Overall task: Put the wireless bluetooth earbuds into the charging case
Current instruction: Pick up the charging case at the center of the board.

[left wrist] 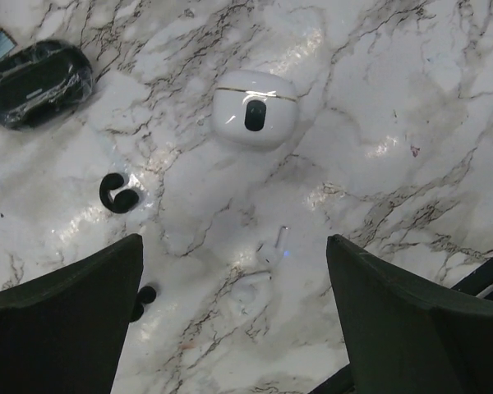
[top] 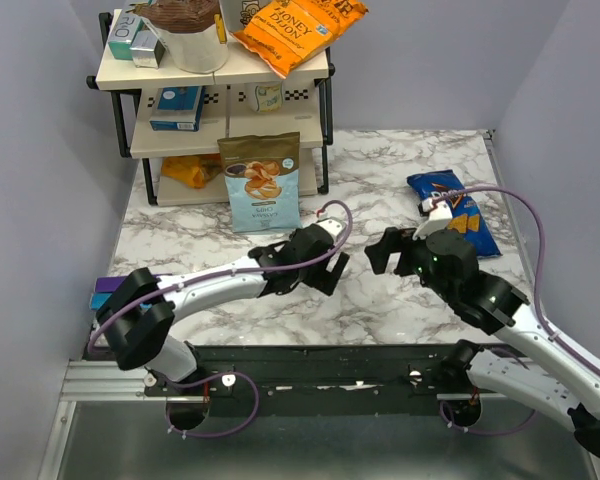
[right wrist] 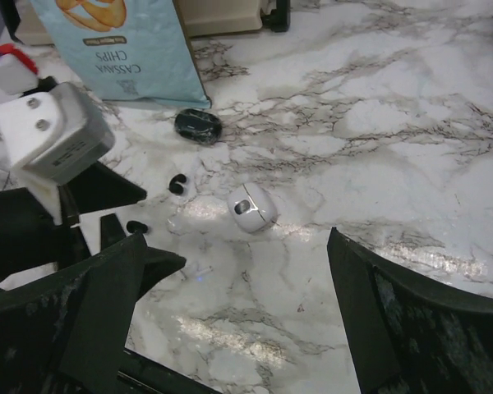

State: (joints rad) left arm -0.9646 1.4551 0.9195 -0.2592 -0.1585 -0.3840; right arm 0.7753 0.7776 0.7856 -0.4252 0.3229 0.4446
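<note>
2 targets lie loose on the marble surface (left wrist: 411, 98): earbud 1 (left wrist: 117, 195) and earbud 2 (left wrist: 144, 297). Both are small and black, and neither is seated in a case.

Left wrist view, read from frame centre:
- Earbud 1, a curled clip shape, sits at 9 o'clock.
- Earbud 2 sits at 7 o'clock, just beside the inner edge of the left fingers (left wrist: 66, 320) and partly hidden by them.
- The white case (left wrist: 255, 115), closed and marked with a dark oval, sits at 12 o'clock.
- The black oval case (left wrist: 34, 82) sits at 10 o'clock, well apart from both earbuds.
- A small pale item (left wrist: 271, 248) lies at 6 o'clock of the white case. It is too small to identify.

The left fingers are spread wide, hold nothing and hang above the surface. This height probably serves to keep both earbuds in sight before a descent.

The right fingers (right wrist: 411, 320) are likewise spread and empty. They face the same group from the opposite side. In their view, the black oval case lies at 5 o'clock of the cassava chips bag (right wrist: 123, 49).

By colour, the black oval case is judged to be the matching charging case. Its lid is closed. Each earbud is tiny and rounded, so a centred pinch will be needed to stop it from squirting out.
</note>
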